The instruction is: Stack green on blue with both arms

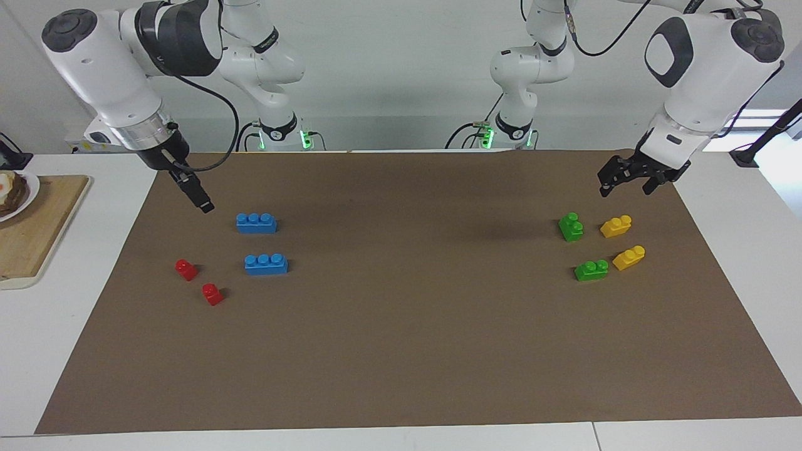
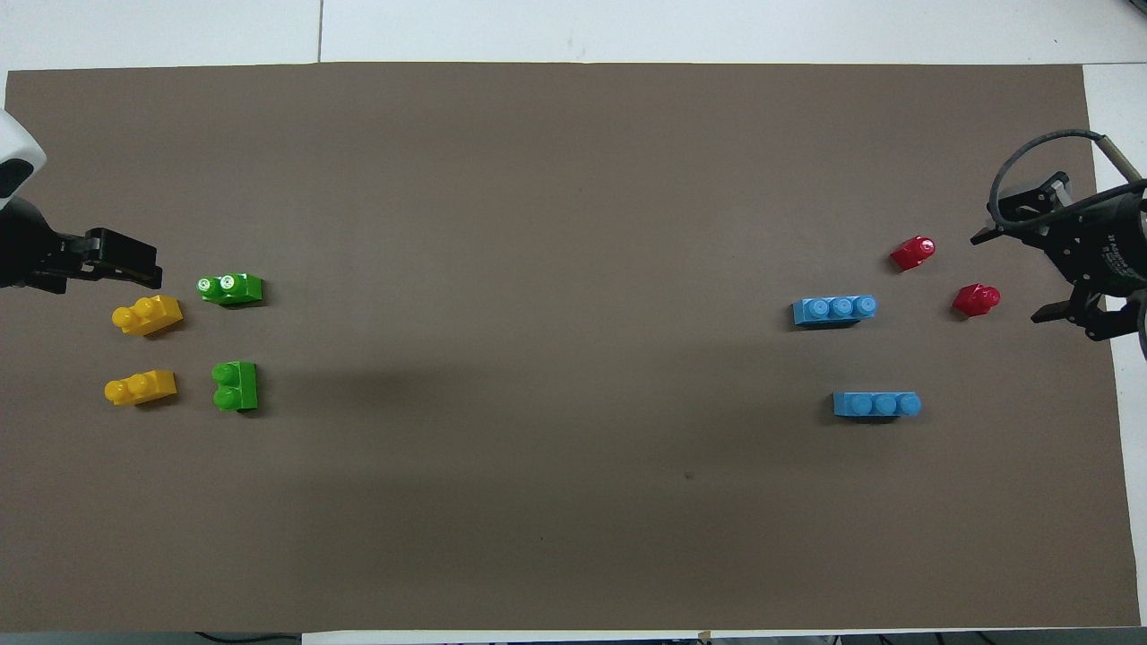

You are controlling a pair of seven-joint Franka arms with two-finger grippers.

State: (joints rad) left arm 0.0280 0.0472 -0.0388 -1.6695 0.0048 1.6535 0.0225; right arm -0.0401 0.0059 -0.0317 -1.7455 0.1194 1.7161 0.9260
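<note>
Two green bricks lie on the brown mat [image 1: 401, 351] toward the left arm's end: one nearer the robots [image 1: 571, 227] [image 2: 236, 385], one farther [image 1: 591, 270] [image 2: 231, 288]. Two blue bricks lie toward the right arm's end: one nearer the robots [image 1: 256, 223] [image 2: 876, 405], one farther [image 1: 266, 264] [image 2: 834, 309]. My left gripper [image 1: 626, 186] [image 2: 134, 258] is open and empty, raised over the mat beside the yellow and green bricks. My right gripper [image 1: 203, 203] [image 2: 1008, 276] is open and empty, raised over the mat beside the blue and red bricks.
Two yellow bricks [image 1: 616, 226] [image 1: 628, 257] lie beside the green ones, closer to the mat's end. Two small red bricks [image 1: 186, 269] [image 1: 212, 294] lie beside the blue ones. A wooden board [image 1: 37, 238] with a plate of food [image 1: 15, 194] sits off the mat at the right arm's end.
</note>
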